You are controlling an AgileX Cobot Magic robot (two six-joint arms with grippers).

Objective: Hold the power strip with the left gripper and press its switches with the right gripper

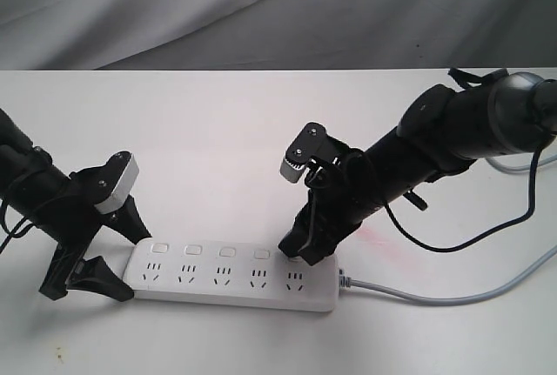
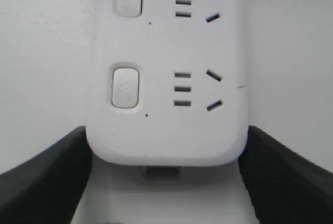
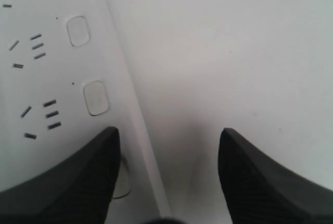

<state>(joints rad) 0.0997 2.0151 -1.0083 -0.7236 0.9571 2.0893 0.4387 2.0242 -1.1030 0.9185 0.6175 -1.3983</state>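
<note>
The white power strip (image 1: 231, 275) lies along the table's front, its grey cord (image 1: 418, 295) trailing right. My left gripper (image 1: 132, 266) straddles its left end; in the left wrist view the black fingers (image 2: 57, 177) press against both sides of the strip (image 2: 166, 52), near the end switch (image 2: 125, 87). My right gripper (image 1: 300, 255) stands open over the strip's right end. In the right wrist view one of its fingers (image 3: 78, 182) rests on the switch nearest the cord, half hiding it, while the other hangs over bare table. The neighbouring switch (image 3: 96, 97) shows uncovered.
A grey cloth backdrop (image 1: 261, 10) hangs behind the white table (image 1: 218, 131). A black cable (image 1: 452, 249) loops from the right arm over the table at the right. A faint pink stain (image 1: 379, 236) marks the tabletop beside the right arm.
</note>
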